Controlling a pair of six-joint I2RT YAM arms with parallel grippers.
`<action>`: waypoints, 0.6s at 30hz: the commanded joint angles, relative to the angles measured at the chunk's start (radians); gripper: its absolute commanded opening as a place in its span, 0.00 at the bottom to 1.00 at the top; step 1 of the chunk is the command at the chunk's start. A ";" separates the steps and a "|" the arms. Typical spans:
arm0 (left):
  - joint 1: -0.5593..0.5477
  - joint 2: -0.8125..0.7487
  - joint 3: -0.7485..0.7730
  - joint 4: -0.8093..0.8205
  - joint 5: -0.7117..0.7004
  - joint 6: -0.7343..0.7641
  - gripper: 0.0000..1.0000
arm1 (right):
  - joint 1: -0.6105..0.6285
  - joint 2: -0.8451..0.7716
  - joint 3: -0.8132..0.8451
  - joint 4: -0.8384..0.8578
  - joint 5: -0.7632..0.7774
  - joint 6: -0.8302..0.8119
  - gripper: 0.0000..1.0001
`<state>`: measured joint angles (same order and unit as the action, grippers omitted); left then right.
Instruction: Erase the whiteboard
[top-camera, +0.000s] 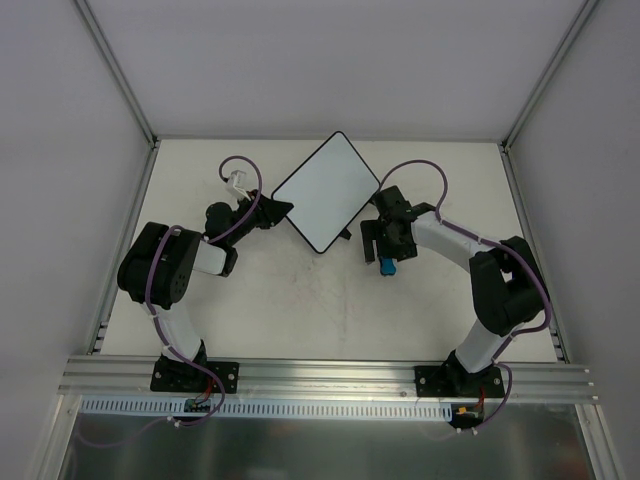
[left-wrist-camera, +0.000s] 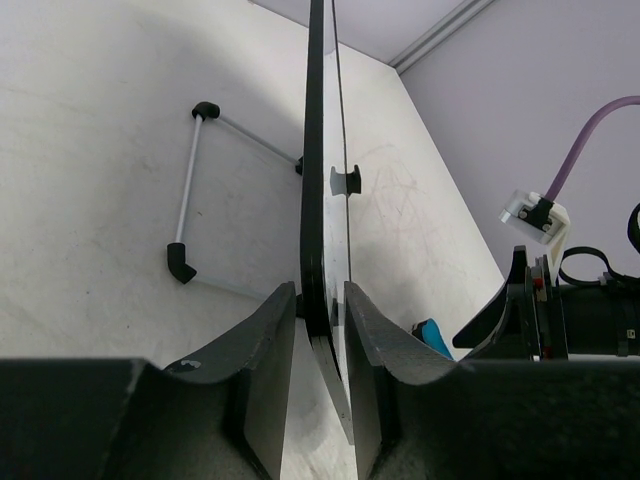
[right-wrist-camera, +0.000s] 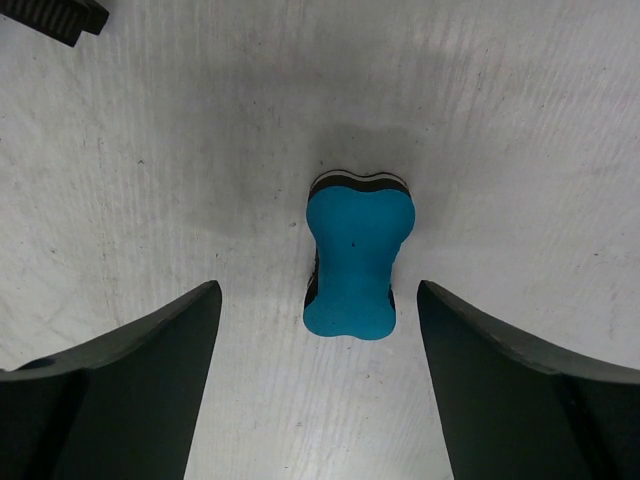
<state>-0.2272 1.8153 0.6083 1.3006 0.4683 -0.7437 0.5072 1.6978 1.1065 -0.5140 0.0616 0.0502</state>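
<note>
The whiteboard (top-camera: 325, 192) is a blank white board with a thin black rim, lying as a diamond at the middle back of the table. My left gripper (top-camera: 280, 210) is shut on its left corner. In the left wrist view the board (left-wrist-camera: 315, 150) shows edge-on between the fingers of that gripper (left-wrist-camera: 320, 310). The small blue bone-shaped eraser (top-camera: 386, 267) lies on the table. My right gripper (top-camera: 385, 250) hangs open just above it, and in the right wrist view the eraser (right-wrist-camera: 357, 265) lies between and beyond the spread fingers of the gripper (right-wrist-camera: 318, 290). The eraser also shows in the left wrist view (left-wrist-camera: 432, 335).
The board's wire stand with black feet (left-wrist-camera: 190, 200) sticks out behind the board. My right arm (left-wrist-camera: 560, 310) is close on the right side of the board. Grey walls enclose the table on three sides, and an aluminium rail (top-camera: 320, 375) runs along the near edge.
</note>
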 joint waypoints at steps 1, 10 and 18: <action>0.011 -0.024 0.002 0.135 0.026 0.024 0.27 | -0.002 0.006 0.036 -0.029 -0.003 -0.006 0.84; 0.009 -0.024 0.008 0.135 0.027 0.020 0.57 | -0.001 -0.001 0.032 -0.024 0.001 -0.004 0.93; 0.009 -0.046 -0.019 0.134 0.018 0.046 0.98 | 0.002 -0.023 0.013 -0.008 0.018 -0.003 0.99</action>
<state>-0.2272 1.8141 0.6064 1.2984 0.4725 -0.7303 0.5072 1.6978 1.1065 -0.5137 0.0639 0.0479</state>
